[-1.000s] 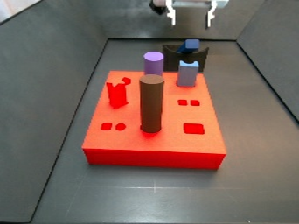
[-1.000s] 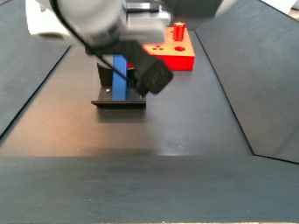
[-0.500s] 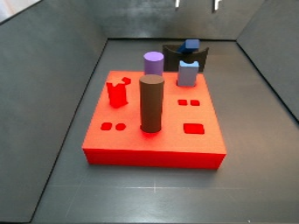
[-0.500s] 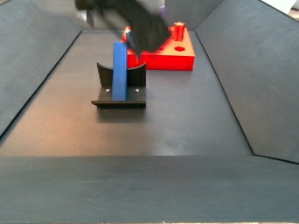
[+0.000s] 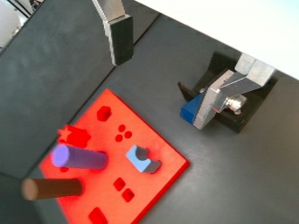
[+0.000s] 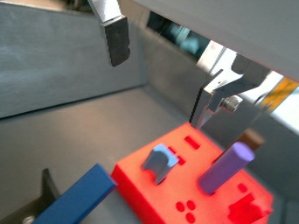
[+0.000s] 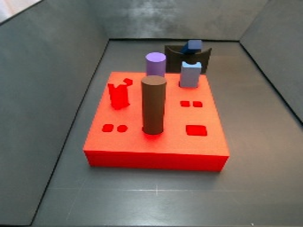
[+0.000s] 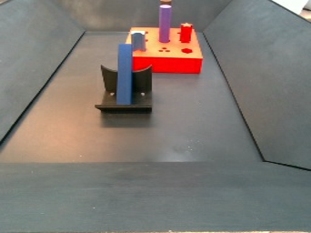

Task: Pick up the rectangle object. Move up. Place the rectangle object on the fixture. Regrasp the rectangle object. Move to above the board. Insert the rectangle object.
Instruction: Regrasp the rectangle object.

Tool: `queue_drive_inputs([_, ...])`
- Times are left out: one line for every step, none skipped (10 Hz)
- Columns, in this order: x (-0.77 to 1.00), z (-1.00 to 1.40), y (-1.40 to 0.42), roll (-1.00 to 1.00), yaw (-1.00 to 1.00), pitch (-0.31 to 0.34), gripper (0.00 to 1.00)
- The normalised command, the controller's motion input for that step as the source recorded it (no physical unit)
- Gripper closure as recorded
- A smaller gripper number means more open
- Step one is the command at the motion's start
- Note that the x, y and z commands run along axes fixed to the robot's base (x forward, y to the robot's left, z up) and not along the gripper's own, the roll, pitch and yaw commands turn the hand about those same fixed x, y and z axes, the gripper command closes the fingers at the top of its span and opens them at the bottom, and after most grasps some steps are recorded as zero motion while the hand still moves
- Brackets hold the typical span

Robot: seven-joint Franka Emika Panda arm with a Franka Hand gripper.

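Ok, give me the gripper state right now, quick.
Gripper: open, holding nothing, raised above the floor and seen only in both wrist views. The rectangle object stands upright in the fixture.

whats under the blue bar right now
The rectangle object stands upright on the fixture, its lower end hidden by the bracket. The gripper is open, high above, holding nothing.

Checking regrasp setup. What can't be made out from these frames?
- Gripper: out of frame in both side views; the wrist views show only its open, empty fingers.
- Rectangle object: its seat in the fixture is hidden by the fixture itself.
- Board: holes show in both side views, though far off and at a shallow angle in one.
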Motion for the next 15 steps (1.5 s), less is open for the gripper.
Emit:
queue_drive_inputs([-0.01, 0.03, -0.03, 1.0, 0.03, 0.021, 0.0])
queue_drive_inputs([-0.02, 0.03, 0.01, 1.0, 0.03, 0.019, 0.0])
queue_drive_inputs([-0.01, 0.01, -0.02, 1.0, 0.03, 0.016, 0.0])
queue_drive_inputs([-0.01, 0.01, -0.02, 1.0, 0.03, 0.013, 0.0])
queue_drive_inputs([0.0, 0.02, -0.02, 1.0, 0.03, 0.011, 0.0])
queue_drive_inputs([0.0, 0.01, -0.02, 1.0, 0.04, 0.009, 0.0])
queue_drive_inputs([0.01, 0.0, -0.02, 1.0, 0.04, 0.009, 0.0])
queue_drive_inputs([0.01, 0.0, -0.02, 1.0, 0.04, 0.013, 0.0])
queue_drive_inputs([0.01, 0.0, -0.02, 1.0, 0.04, 0.019, 0.0])
queue_drive_inputs([0.02, 0.0, -0.02, 1.0, 0.04, 0.028, 0.0])
queue_drive_inputs([0.04, -0.01, -0.02, 1.0, 0.05, 0.034, 0.0])
queue_drive_inputs([0.05, -0.01, -0.03, 1.0, 0.05, 0.043, 0.0])
queue_drive_inputs([0.06, 0.0, -0.03, 1.0, 0.05, 0.058, 0.0])
queue_drive_inputs([0.08, -0.01, -0.03, 1.0, 0.06, 0.072, 0.0])
queue_drive_inputs([0.09, -0.01, -0.04, 1.0, 0.07, 0.089, 0.0])
